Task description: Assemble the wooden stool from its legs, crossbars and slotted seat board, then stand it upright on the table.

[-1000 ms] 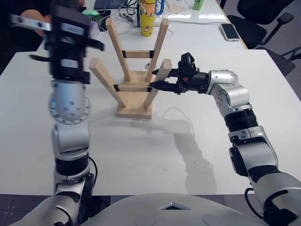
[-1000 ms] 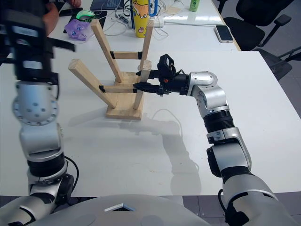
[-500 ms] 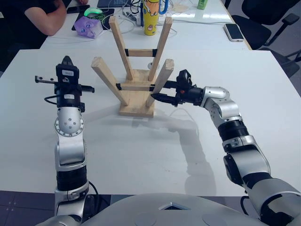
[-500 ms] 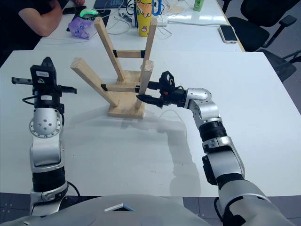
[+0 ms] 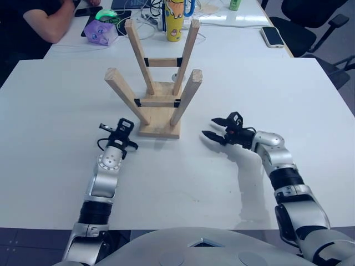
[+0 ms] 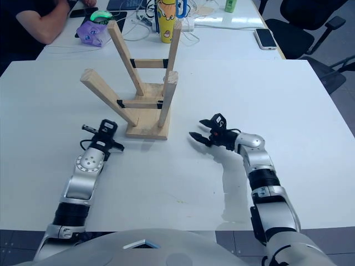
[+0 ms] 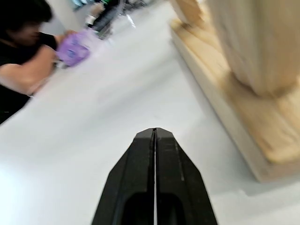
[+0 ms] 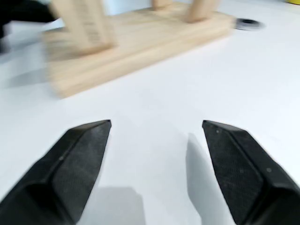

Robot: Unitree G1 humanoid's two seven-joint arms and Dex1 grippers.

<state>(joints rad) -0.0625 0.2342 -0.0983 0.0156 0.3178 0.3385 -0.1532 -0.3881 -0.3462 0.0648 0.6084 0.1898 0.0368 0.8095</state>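
Left gripper (image 7: 155, 135) lies low on the worktop (image 5: 183, 183), fingers pressed together, just beside the near left corner of the seat board (image 5: 159, 130). The right gripper (image 5: 214, 128) rests spread apart and empty, near the board's right side but clear of it. The stool (image 5: 161, 83) looks assembled yet stands inverted, board down, legs (image 5: 127, 97) and crossbars (image 5: 158, 102) up, so turning it over seems to remain. Doing that well likely means opening the left fingers, taking opposite legs, and tipping slowly over one board edge so the joints hold. Head views give the whole splayed frame; the left wrist view adds the closed seam between its fingers and a leg seated in the board.
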